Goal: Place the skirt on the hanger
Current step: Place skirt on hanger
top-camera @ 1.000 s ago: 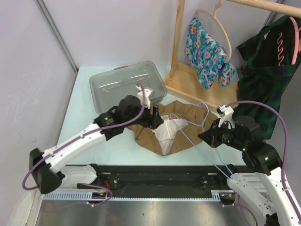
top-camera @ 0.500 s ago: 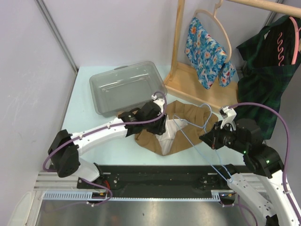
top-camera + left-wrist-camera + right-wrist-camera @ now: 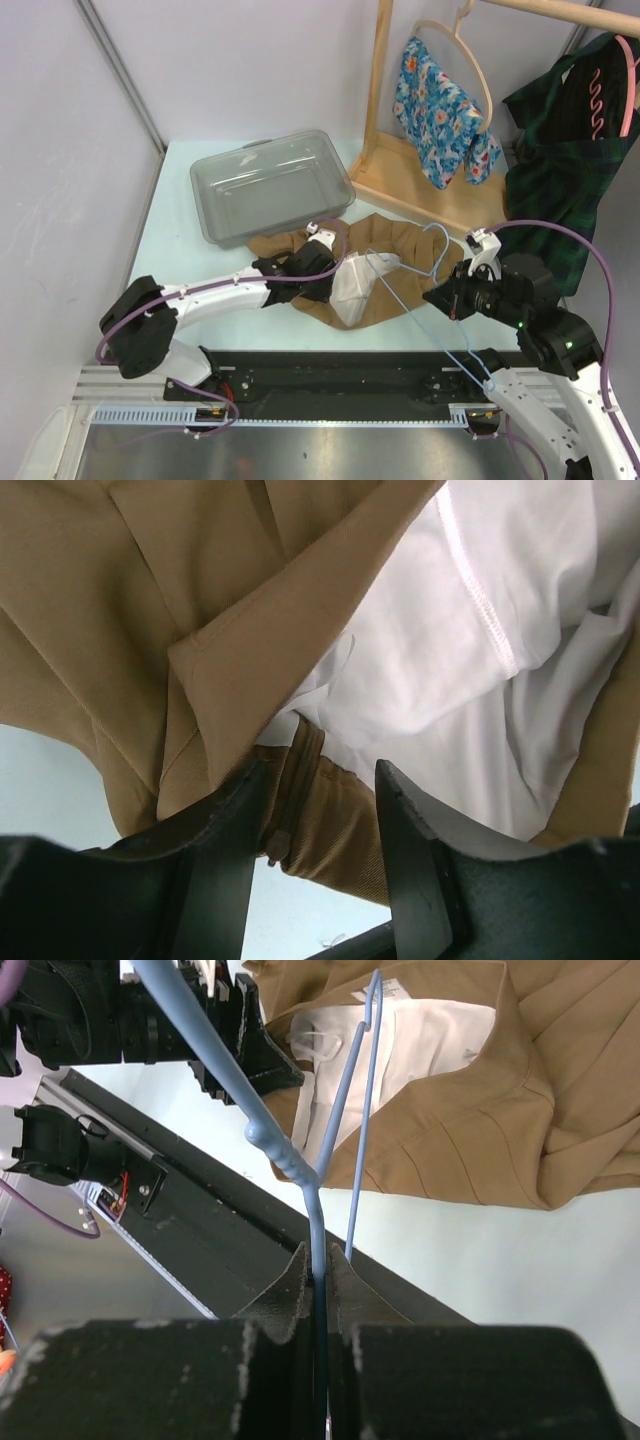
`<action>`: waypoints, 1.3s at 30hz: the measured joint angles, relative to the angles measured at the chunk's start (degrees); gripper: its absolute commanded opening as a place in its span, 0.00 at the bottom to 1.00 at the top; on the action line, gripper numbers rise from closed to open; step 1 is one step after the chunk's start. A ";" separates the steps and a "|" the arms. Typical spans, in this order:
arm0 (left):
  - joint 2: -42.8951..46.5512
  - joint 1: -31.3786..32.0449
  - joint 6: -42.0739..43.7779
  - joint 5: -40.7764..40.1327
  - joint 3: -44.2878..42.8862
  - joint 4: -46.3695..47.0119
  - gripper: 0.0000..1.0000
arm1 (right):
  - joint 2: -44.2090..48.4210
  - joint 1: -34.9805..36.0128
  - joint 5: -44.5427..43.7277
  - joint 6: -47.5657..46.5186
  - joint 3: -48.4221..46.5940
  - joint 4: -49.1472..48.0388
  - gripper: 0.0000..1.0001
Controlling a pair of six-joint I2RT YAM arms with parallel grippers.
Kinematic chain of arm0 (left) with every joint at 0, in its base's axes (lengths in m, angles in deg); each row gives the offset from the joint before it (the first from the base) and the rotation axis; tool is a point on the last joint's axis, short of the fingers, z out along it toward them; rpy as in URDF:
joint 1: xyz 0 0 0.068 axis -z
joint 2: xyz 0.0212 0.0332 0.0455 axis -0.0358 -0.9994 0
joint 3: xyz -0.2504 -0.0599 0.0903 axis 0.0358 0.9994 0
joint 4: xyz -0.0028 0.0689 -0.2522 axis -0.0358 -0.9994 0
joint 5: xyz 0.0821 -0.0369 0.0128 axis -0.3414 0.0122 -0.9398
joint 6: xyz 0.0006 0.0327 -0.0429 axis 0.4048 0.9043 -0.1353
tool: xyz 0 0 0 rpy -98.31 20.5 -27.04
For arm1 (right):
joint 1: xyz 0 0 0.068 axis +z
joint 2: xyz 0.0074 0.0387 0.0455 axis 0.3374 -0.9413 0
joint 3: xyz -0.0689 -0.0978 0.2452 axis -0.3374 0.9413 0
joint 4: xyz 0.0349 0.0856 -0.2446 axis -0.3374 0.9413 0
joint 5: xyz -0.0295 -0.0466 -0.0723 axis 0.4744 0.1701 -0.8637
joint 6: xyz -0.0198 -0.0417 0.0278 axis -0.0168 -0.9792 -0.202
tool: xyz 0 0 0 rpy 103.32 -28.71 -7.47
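Tabletop skirt folds don't hide where the hanger ends.

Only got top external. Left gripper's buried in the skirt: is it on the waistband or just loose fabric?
Observer: Left wrist shows the left gripper straddling the waistband, one finger on each side. Can't tell whether it's pinched.
Operator: White patch next to it?
Observer: That's the white lining of the skirt. Its stitched seam is visible, and the tan fabric is folded back off it.
Operator: Right side really holding the hanger?
Observer: Right wrist shows the right gripper shut on the blue hanger, with the wire pinched between the fingers.
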 measured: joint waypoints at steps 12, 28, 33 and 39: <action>0.07 0.00 -1.55 0.26 -2.43 1.05 0.52 | -2.29 4.63 -2.62 0.26 0.00 0.24 0.00; -9.99 0.42 -0.83 -0.76 -10.29 -1.07 0.42 | -7.65 11.39 -10.91 0.39 -0.31 1.09 0.00; -11.06 0.55 -0.76 -2.73 -10.38 -1.95 0.40 | -8.28 11.45 -11.02 -0.24 -0.81 0.96 0.00; -13.11 0.92 0.24 -4.55 -11.15 -1.68 0.33 | -8.85 11.47 -10.99 -0.76 -1.03 0.70 0.00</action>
